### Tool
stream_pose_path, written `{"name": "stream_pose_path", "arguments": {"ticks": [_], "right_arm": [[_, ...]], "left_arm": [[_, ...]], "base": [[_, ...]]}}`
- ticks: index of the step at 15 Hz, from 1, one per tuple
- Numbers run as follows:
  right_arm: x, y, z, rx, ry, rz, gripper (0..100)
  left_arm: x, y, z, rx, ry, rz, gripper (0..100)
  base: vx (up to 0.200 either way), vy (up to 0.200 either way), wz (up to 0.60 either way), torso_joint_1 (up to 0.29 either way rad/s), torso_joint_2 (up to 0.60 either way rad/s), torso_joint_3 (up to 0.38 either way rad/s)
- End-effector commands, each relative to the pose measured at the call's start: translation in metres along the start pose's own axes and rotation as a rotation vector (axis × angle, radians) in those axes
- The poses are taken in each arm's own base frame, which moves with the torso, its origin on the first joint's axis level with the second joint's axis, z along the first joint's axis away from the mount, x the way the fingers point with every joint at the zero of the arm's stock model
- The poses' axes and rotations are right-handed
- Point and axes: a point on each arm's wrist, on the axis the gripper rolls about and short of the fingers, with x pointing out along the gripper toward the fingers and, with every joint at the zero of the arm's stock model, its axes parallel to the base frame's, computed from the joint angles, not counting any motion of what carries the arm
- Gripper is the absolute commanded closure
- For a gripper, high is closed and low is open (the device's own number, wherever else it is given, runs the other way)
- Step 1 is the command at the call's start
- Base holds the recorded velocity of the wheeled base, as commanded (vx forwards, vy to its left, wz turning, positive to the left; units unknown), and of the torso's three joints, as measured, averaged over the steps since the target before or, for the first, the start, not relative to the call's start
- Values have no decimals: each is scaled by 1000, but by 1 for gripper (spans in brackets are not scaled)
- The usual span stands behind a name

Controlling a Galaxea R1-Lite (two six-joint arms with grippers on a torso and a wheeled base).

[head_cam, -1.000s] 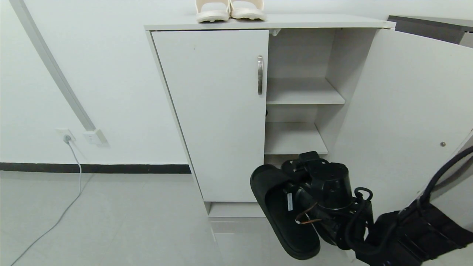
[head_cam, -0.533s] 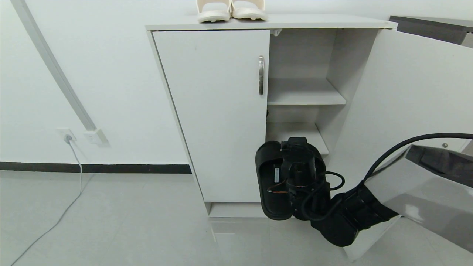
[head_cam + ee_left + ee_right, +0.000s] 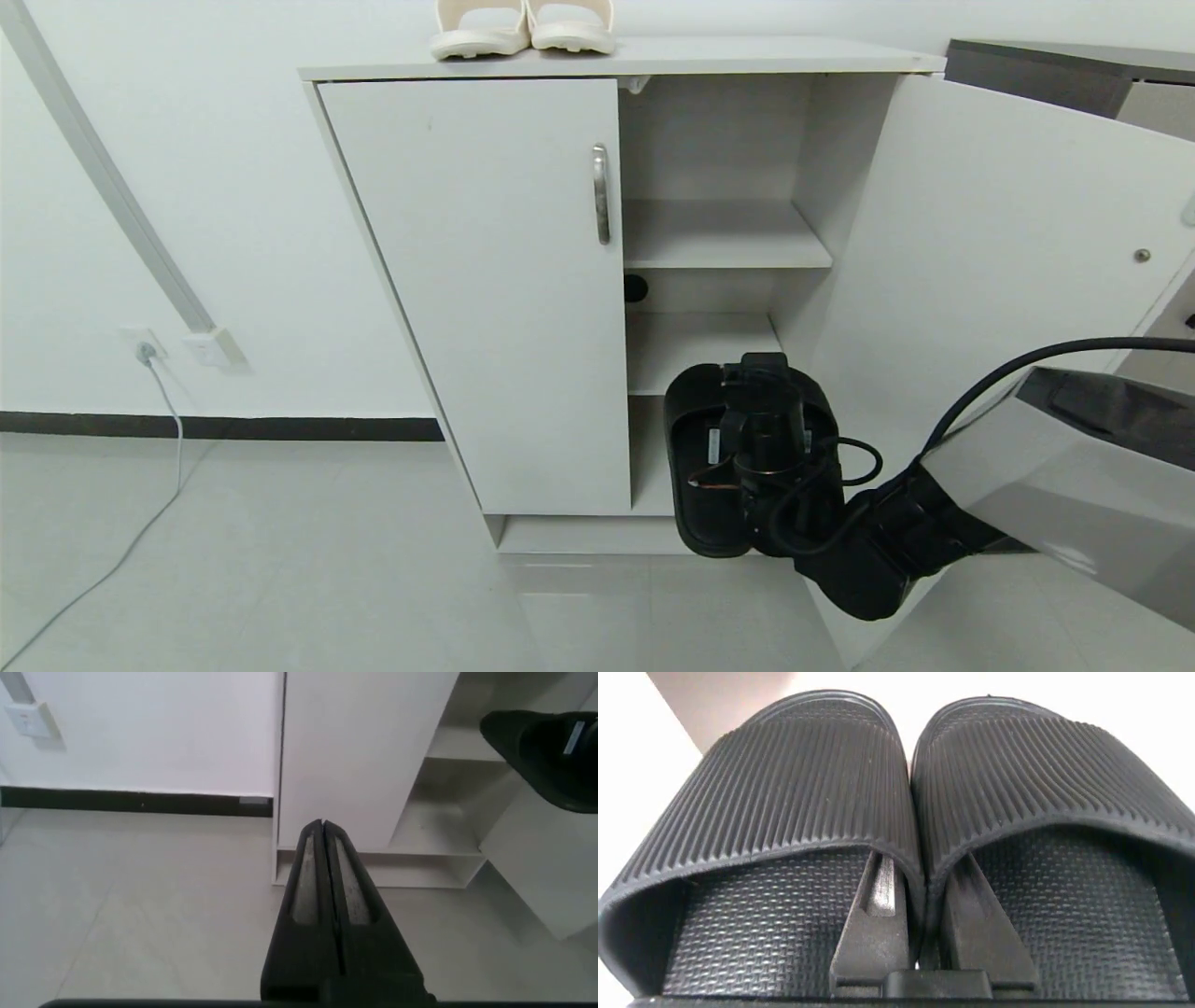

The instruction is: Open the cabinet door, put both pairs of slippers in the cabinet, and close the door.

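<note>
Two dark fingers of the left gripper (image 3: 322, 838) lie pressed flat together with nothing between them, above the pale grey tiled floor (image 3: 140, 905) in front of the cabinet.

Further on, the right gripper (image 3: 761, 373) carries the pair of black ribbed rubber slippers (image 3: 695, 467) side by side. From the right wrist view, one finger (image 3: 878, 910) sits under the strap of one slipper and the other finger under the strap of its neighbour, so the jaws are clamped on the two inner sides where the slippers (image 3: 813, 793) touch. The pair hangs off the floor with its toes up, just in front of the open right half of the tall white cabinet (image 3: 747, 58), level with the lower shelf (image 3: 695, 345) and the bottom compartment. I cannot tell whether it touches the cabinet.

The cabinet's right door (image 3: 980, 261) is swung wide open, beside the arm. The left door (image 3: 485, 280) is closed, with an upright metal bar handle (image 3: 600, 193) at its inner edge. Behind the slippers, the upper shelf (image 3: 719, 238) shows, with a small round hole (image 3: 635, 287) in the back panel below it.

On the cabinet top, a pair of cream slippers (image 3: 523, 26) rests toes forward near the left front edge.

Farthest off, the white wall has a socket (image 3: 145, 350) with a grey cable (image 3: 140, 523) trailing to the floor, and a black skirting strip (image 3: 215, 427).
</note>
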Motion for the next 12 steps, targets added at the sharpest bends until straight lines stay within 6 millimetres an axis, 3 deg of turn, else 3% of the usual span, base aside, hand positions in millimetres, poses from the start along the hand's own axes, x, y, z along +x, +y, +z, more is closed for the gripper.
{"name": "stream_pose_path", "arguments": {"ticks": [1, 7, 12], "right_arm": [[-1, -1, 2, 4, -3, 0, 100], [3, -11, -5, -16, 19, -25, 100], [-10, -23, 0, -12, 21, 15, 100]], "left_arm": [[0, 0, 0, 0, 1, 2, 100], [0, 0, 0, -3, 3, 2, 100], [0, 0, 0, -3, 3, 2, 100]], "base": [[0, 0, 0, 0, 0, 0], [0, 0, 0, 0, 0, 0], [0, 0, 0, 0, 0, 0]]}}
